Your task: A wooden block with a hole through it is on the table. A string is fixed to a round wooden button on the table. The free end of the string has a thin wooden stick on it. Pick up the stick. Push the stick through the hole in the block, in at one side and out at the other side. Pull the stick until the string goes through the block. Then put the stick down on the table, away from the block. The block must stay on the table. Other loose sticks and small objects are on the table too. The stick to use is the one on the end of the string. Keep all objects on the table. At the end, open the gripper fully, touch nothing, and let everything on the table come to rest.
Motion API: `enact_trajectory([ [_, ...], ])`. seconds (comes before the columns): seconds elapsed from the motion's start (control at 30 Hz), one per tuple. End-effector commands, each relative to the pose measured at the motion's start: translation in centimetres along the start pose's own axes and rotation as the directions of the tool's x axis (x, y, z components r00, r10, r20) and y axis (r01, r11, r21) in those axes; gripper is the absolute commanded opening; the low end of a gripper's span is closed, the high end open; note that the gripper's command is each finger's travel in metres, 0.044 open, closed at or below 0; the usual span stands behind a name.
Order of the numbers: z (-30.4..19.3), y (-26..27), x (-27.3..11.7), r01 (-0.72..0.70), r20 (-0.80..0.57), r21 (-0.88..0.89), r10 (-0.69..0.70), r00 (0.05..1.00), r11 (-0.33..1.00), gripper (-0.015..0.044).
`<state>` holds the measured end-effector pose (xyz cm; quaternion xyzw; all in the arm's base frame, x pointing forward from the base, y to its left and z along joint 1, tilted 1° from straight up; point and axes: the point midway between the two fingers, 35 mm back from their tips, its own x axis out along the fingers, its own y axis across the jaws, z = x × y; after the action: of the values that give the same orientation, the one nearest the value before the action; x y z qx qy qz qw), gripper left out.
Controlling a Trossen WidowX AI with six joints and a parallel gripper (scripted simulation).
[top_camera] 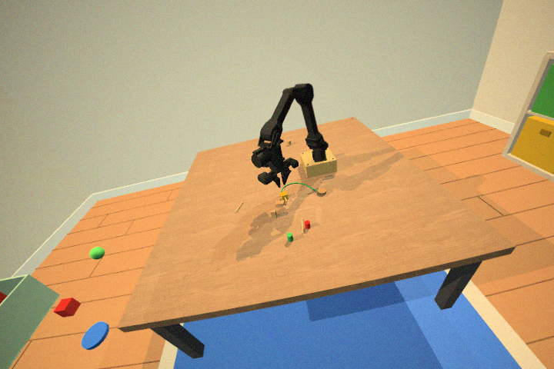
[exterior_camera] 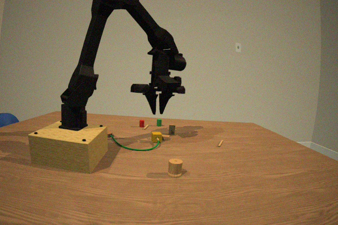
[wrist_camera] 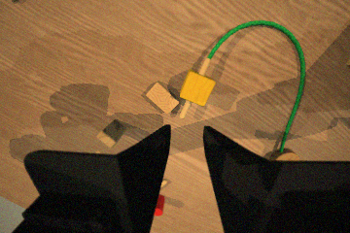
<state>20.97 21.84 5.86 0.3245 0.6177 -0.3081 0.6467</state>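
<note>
Jaws parted by a modest gap, well short of fully open, with nothing between them: our gripper (top_camera: 282, 186) (exterior_camera: 157, 114) (wrist_camera: 187, 130) hangs above the table (top_camera: 343, 260) (exterior_camera: 227, 191) (wrist_camera: 100, 29). Near the middle of the top view sits the yellow block (top_camera: 284, 195) (exterior_camera: 156, 137) (wrist_camera: 197, 87), and the stick (exterior_camera: 157, 139) (wrist_camera: 184, 110) runs through its hole. In the wrist view, above centre, we see one end poking out at the block's lower left and the other, string end at its upper right. So the picking up and the first push through look done to us.

What we have left is the pull. The green string (top_camera: 295, 183) (exterior_camera: 140, 149) (wrist_camera: 303, 68) lies wholly on the entry side, arching over to the wooden button (top_camera: 322, 191) (exterior_camera: 109, 134) (wrist_camera: 286, 156) at the lower right of the wrist view. We judge that our next job is to grip the short leading end and draw it out until string follows. A loose wooden piece (top_camera: 279, 202) (exterior_camera: 165, 136) (wrist_camera: 162, 97) lies just beside that end and could crowd our fingers. After that, we still have to lay the stick down away from the block, open fully and let everything settle.
</note>
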Motion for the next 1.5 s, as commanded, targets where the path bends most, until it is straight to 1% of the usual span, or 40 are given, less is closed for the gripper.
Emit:
enact_trajectory([
  [0.0, -1.0, 0.1, 0.3, 0.015, -0.007, 0.363, -0.013, 1.0, 0.932, 0.0121],
  [0.4, -1.0, 0.1, 0.6, 0.014, -0.007, 0.363, -0.013, 1.0, 0.932, 0.0121],
  [1.47, -1.1, 0.3, 5.9, 0.015, -0.007, 0.363, -0.013, 1.0, 0.932, 0.0121],
])
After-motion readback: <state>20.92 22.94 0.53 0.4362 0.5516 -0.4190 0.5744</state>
